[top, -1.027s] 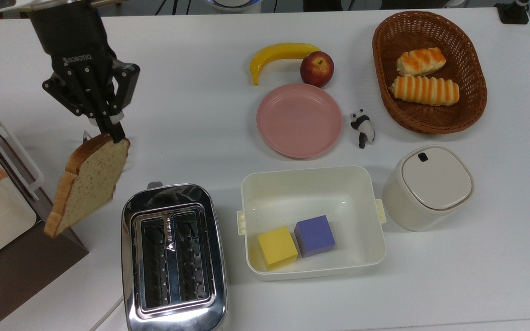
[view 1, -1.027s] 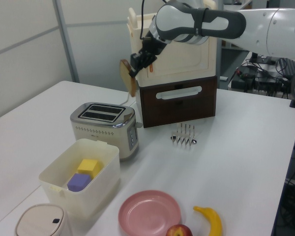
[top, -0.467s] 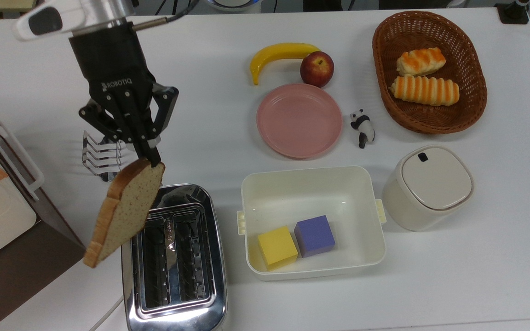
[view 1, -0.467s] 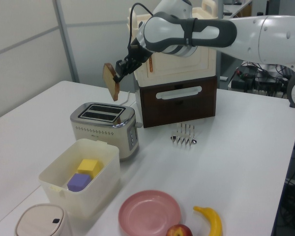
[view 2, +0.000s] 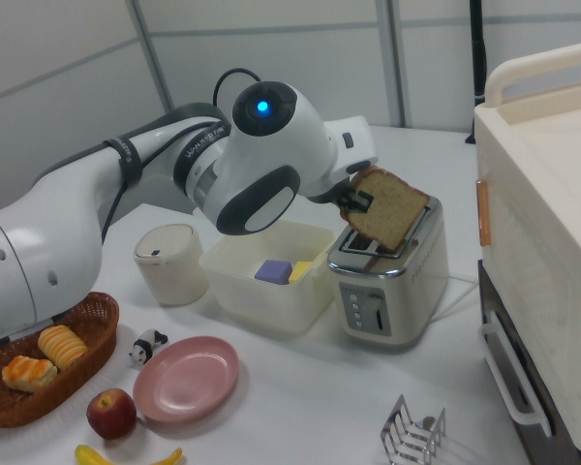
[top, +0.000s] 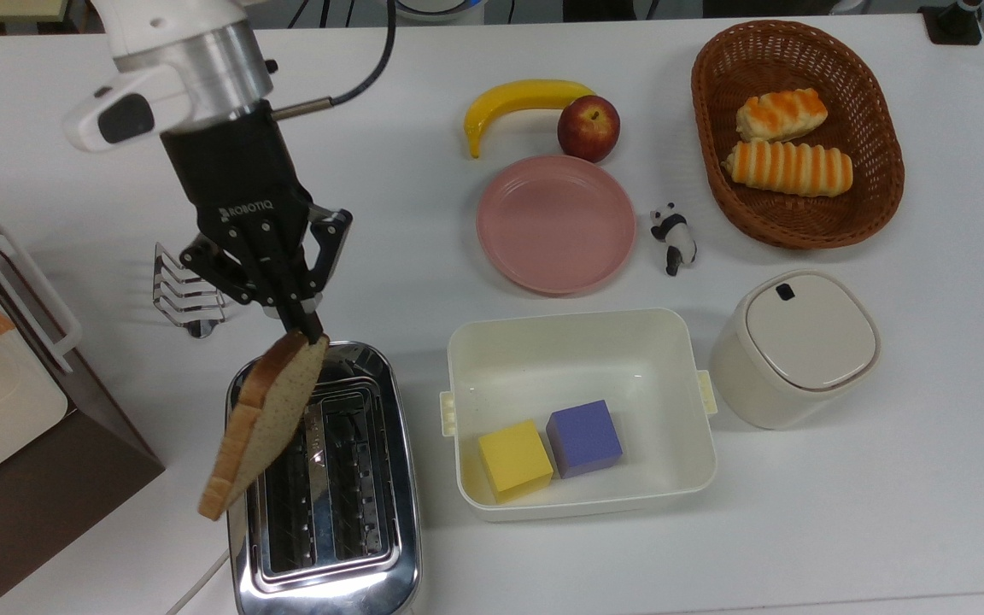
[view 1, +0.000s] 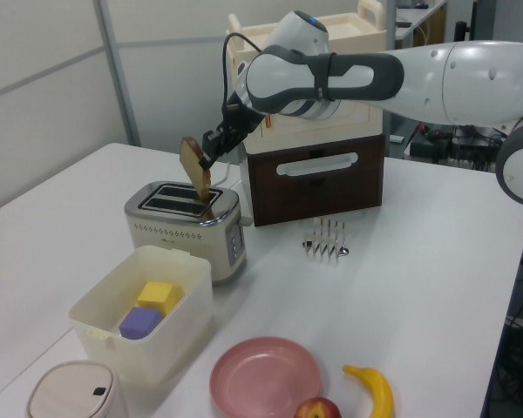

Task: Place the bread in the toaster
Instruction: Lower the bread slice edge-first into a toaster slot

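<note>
Over the last second the claw (top: 314, 335) has carried the bread (top: 263, 424) from above the brown cabinet's corner across to the toaster (top: 324, 485), so the slice now hangs over the slot on the top view's left instead of clear of it; I judge the carry nearly done, with squaring the slice to the slot and lowering it left. The claw is clenched on the bread's crust at the slice's 1 o'clock corner in the top view, and the slice dangles tilted, its lower end toward 7 o'clock. In the left view its bottom edge sits just at the toaster's top (view 1: 185, 202), though whether it touches I cannot tell. The bread is flat, speckled light brown with a darker crust, probably soft and prone to swing. The toaster is hard mirror-bright chrome, boxy with rounded corners and two dark narrow slots. At its 3 o'clock on the tabletop (top: 885, 512) stands a matte white tub (top: 697, 478).
</note>
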`<state>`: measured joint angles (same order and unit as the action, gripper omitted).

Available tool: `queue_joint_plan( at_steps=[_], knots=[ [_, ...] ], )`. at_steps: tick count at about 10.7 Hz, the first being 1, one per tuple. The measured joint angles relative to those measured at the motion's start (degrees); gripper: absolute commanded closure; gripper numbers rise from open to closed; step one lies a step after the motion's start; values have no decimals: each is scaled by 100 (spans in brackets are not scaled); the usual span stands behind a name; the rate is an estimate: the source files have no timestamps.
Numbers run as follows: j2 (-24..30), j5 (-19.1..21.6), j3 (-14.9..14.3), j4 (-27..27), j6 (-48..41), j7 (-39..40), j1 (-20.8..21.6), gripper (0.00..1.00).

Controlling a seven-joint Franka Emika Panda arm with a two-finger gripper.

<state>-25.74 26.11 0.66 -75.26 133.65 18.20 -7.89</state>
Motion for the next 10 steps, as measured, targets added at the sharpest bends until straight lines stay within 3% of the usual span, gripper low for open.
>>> queue_joint_plan(
  at_steps=[7, 9, 10],
  knots=[
    [-74, 0, 13, -77, 0, 159, 33, 100],
    [-85, 0, -1, -110, 0, 183, -6, 94],
    [-85, 0, -12, -118, 0, 247, -48, 84]
  ],
)
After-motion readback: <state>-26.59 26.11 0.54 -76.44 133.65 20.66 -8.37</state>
